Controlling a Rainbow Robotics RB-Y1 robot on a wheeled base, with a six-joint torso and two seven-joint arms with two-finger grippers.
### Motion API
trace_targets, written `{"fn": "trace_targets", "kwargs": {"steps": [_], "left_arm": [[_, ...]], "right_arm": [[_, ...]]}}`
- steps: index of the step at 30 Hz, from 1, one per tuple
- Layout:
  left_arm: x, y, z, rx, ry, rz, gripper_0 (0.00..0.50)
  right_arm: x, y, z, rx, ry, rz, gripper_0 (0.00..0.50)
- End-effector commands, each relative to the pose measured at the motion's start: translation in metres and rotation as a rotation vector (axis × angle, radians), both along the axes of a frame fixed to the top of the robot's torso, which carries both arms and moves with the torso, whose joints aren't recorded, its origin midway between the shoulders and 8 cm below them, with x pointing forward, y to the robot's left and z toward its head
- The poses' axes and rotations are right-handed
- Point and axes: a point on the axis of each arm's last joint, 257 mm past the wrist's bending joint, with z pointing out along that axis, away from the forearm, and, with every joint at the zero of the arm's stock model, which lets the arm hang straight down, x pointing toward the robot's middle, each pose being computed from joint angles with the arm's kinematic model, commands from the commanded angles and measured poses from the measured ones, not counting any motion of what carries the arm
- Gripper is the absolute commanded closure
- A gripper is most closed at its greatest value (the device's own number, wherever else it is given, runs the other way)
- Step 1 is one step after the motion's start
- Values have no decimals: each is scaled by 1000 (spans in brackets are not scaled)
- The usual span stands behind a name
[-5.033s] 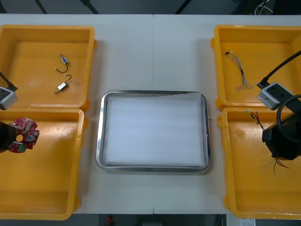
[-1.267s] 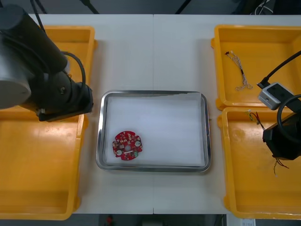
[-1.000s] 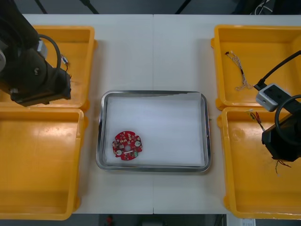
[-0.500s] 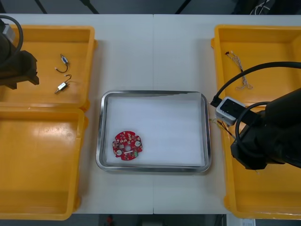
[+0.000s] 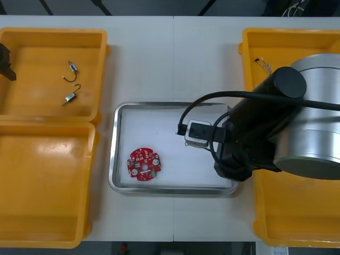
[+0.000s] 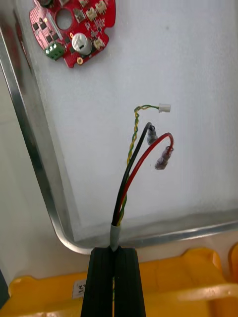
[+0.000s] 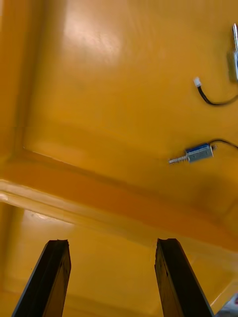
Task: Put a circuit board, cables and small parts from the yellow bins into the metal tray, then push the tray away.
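My right claw (image 6: 113, 251) clamps the red and yellow cable (image 6: 133, 171) over the metal tray (image 6: 35, 161) (red circuit board (image 6: 74, 27) inside); my left claw (image 7: 112, 245) is spread wide.

The worktop (image 5: 173, 64) is a pale, off-white surface with a matt finish, evenly lit from above, and the shadows on it are soft. A thin straight seam (image 5: 173, 58) runs across it from the far edge to the near edge, about midway between its sides, as where two slabs meet. Beyond the far edge lies a dark band of the room (image 5: 159, 6), nearly black, crossed by a few slanted dark bars (image 5: 101, 5); what they belong to cannot be told. At the far right a tangle of pale cords (image 5: 294, 8) shows against that dark. Past the near edge runs a narrow dark strip (image 5: 212, 248) with a small red spot (image 5: 123, 247) in it.
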Motion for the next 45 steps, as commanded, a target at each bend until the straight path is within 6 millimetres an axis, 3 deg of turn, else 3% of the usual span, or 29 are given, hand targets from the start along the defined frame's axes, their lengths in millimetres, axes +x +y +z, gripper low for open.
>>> {"fn": "trace_targets", "kwargs": {"steps": [1, 5, 11, 21, 33, 38, 39, 40, 41, 42, 43, 45], "left_arm": [[39, -16, 47, -94, -115, 90, 0], [53, -15, 49, -140, -131, 161, 0], [79, -30, 51, -242, -167, 300, 0], [126, -46, 49, -324, -269, 458, 0], [178, -63, 27, -195, -438, 387, 0], [189, -73, 11, -106, -467, 317, 0], [189, -77, 6, -92, -464, 302, 0], [190, -79, 4, -80, -465, 292, 0], [190, -81, 1, -76, -463, 286, 0], [191, -83, -1, -68, -464, 278, 0], [192, -87, -5, -59, -464, 263, 0], [193, -92, -9, -48, -464, 248, 0]], "right_arm": [[5, 28, -6, -83, -50, 228, 500], [8, 34, -17, -126, -56, 297, 500], [12, 45, -40, -143, -30, 363, 500], [20, 61, -80, -135, -25, 368, 500], [19, 48, -111, -184, 33, 326, 500], [17, 46, -114, -177, 44, 306, 490], [17, 46, -114, -176, 44, 303, 419], [18, 47, -114, -174, 42, 300, 289], [18, 47, -114, -172, 41, 299, 201], [19, 48, -113, -167, 34, 298, 76], [21, 50, -112, -161, 28, 296, 0], [22, 52, -111, -151, 19, 297, 0]]}}
